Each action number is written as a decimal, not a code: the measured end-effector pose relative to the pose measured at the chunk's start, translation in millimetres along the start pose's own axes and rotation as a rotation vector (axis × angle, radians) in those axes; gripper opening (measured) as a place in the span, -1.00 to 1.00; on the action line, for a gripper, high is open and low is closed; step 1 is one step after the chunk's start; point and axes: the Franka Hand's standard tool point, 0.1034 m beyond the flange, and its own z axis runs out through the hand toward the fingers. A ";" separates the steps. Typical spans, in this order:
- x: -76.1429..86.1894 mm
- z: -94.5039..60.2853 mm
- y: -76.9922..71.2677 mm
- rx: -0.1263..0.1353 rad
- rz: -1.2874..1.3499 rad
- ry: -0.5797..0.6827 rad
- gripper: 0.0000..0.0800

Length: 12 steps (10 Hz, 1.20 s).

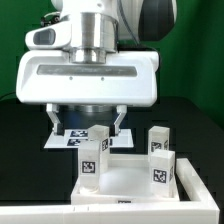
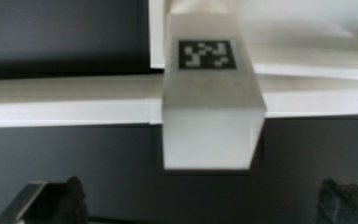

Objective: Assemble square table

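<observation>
A: The gripper (image 1: 88, 128) hangs with its jaws spread wide and nothing between them, just above the leg (image 1: 95, 157) nearer the exterior view's left.

B: And the wrist view agrees: both fingertips (image 2: 51, 203) stand well clear either side of that leg (image 2: 211, 115), tag facing sideways.

A: Where is the table itself?

B: The tabletop (image 1: 130, 187) lies in front of the marker board (image 1: 75, 138), rim up. At least two legs stand upright on it; the second leg (image 1: 160, 158) is toward the exterior view's right, possibly with another just behind it. I cannot tell whether any is screwed fully home.

A: So the step?

B: I judge a leg is just set in place. Next it likely needs regrasping squarely and turning to tighten, or fetching another leg.
</observation>
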 end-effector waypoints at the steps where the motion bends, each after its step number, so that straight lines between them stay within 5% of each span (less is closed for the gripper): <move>1: -2.5 2.1 -0.3 0.000 0.000 -0.007 0.62; 4: -10.5 9.1 1.0 0.006 0.004 -0.064 0.62; 7: -21.8 16.5 -8.6 0.047 0.021 -0.295 0.62; 12: -27.2 32.1 -2.6 0.032 0.018 -0.325 0.62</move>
